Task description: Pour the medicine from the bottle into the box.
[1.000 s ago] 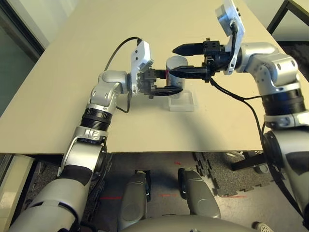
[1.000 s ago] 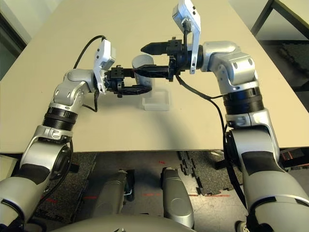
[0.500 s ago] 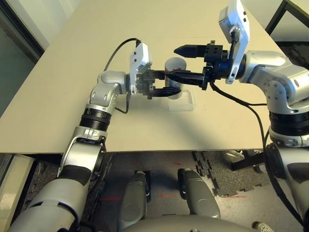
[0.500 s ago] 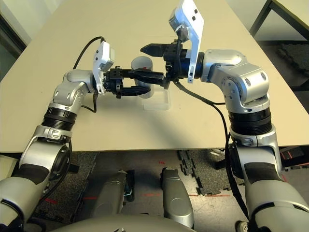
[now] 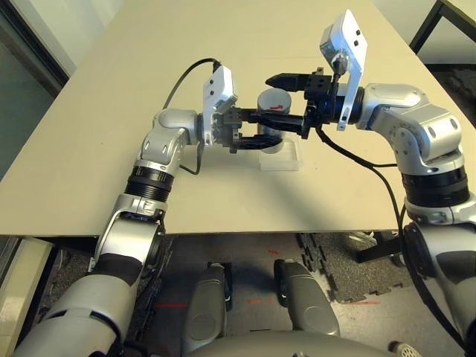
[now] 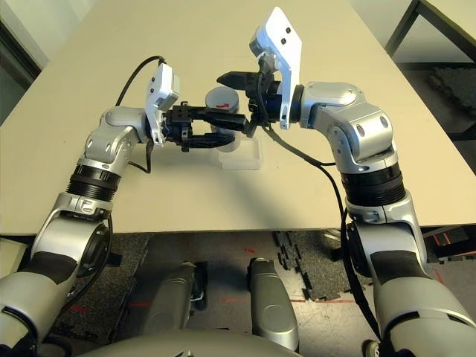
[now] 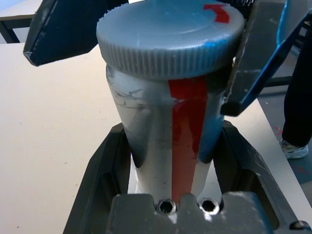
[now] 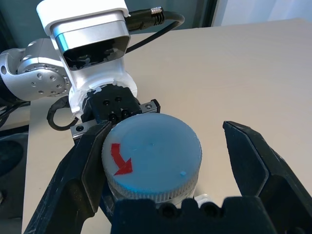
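The silvery-grey cylindrical bottle with a red-marked label and round grey cap stands upright between the left gripper's fingers. The shallow square clear plastic tray lies on the beige tabletop — just before the bottle and slightly right. The right gripper's fingers straddle the bottle's cap — one close on its near side.

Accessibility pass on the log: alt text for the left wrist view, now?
Silvery bottle with a red stripe and ridged grey cap, gripped between the two black fingers of the left end effector. Two dark fingers of the other end effector flank the cap; pale tabletop behind.
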Robot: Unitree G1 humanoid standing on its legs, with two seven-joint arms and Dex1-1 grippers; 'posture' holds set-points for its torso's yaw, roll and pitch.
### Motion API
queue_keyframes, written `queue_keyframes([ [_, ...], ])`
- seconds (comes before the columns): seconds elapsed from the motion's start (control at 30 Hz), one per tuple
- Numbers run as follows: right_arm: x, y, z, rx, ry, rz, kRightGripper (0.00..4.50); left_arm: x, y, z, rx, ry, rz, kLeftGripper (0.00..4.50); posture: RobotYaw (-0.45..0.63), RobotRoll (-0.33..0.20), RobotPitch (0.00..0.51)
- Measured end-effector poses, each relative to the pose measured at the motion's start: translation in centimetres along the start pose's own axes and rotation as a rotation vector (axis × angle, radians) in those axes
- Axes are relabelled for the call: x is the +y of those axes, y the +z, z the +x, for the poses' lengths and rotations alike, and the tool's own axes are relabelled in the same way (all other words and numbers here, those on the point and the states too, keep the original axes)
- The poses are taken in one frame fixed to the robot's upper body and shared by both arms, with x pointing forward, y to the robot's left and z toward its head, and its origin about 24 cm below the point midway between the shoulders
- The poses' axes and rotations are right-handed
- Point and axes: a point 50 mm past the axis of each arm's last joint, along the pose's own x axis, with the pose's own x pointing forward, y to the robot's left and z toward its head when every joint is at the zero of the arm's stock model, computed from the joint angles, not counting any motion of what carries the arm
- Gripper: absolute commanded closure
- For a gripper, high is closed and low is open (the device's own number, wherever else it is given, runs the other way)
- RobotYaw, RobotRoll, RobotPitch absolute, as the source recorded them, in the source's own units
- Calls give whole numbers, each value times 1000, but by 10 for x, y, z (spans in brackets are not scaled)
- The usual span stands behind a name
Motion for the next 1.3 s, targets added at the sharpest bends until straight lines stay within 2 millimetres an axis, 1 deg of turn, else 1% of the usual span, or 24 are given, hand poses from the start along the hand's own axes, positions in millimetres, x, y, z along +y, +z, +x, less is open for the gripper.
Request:
queue_keyframes([
  [0.17,-2,0,-5,-6,-13,16,0,1,-1,0,1,10,-2,1879,-143,0,139],
  [0.37,-1,-6,-20,-16,-54,74,0,3,-3,-4,4,32,-10,1880,-157,0,140],
  [0.43,0,-7,-26,-13,-76,83,0,4,-7,-5,7,39,-25,1880,-165,0,139],
  [0.6,-11,-9,-53,-10,-229,108,0,6,-12,-10,10,49,-29,1880,-179,0,139],
  [0.67,-7,-10,-57,-7,-240,115,0,6,-13,-10,9,47,-29,1880,-185,0,139],
  [0.73,-2,-13,-57,4,-226,132,0,7,-14,-10,10,50,-32,1880,-189,0,138],
  [0.83,4,-10,-55,1,-202,136,0,8,-17,-10,10,51,-36,1880,-192,0,137],
  [0.93,8,-9,-49,-5,-171,149,0,9,-17,-10,8,50,-37,1880,-192,0,136],
  [1.13,14,0,-27,-29,-97,129,0,9,-16,-6,2,38,-31,1880,-185,0,136],
  [1.3,14,-2,-13,-23,-71,123,0,9,-15,-5,2,32,-28,1880,-175,0,139],
])
